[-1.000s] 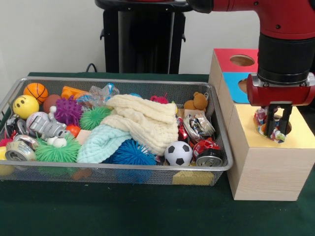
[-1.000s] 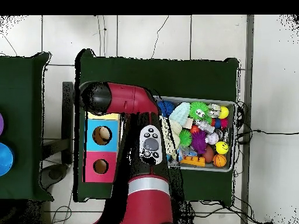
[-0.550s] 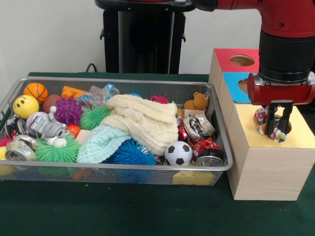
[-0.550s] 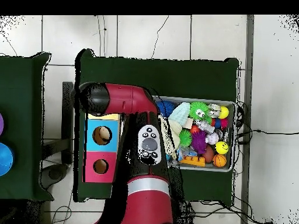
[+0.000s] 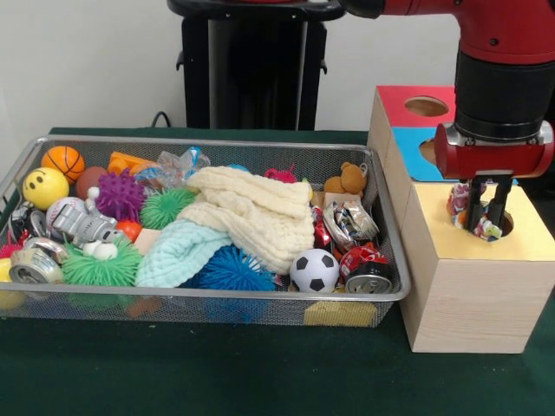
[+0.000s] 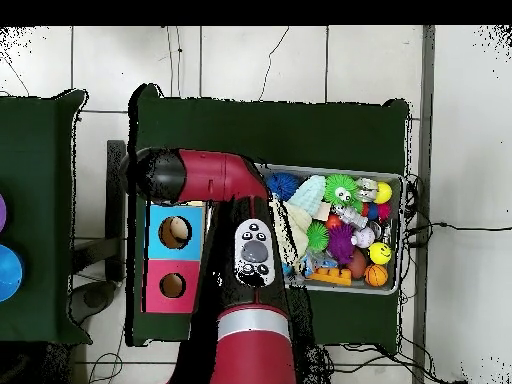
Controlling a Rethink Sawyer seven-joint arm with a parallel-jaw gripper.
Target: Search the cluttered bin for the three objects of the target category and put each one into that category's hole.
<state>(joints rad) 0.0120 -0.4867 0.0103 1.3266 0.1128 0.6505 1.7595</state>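
Note:
My gripper (image 5: 482, 218) hangs over the dark hole in the yellow-topped wooden box (image 5: 520, 244) at the right of the front view. It is shut on a crumpled, multicoloured wrapper (image 5: 459, 204) that pokes out beside and below the fingers. The wrapper's lower end sits at the hole's mouth. Two crushed cans (image 5: 349, 221) (image 5: 365, 267) lie in the right end of the wire bin (image 5: 217, 143), and a silver one (image 5: 30, 264) lies at its left end. In the overhead view the red arm (image 6: 205, 175) covers the gripper and the yellow box.
Behind the yellow box stand a blue box (image 5: 414, 152) and a red box (image 5: 408, 97), each with a round hole. The bin also holds knitted cloths (image 5: 251, 217), spiky balls, a soccer ball (image 5: 314, 270), a teddy bear (image 5: 347, 180) and other toys.
The gripper and the crumpled wrapper have shifted slightly over the yellow box's hole. In the overhead view the arm's elbow has swung a little outward. The bin's contents are unmoved.

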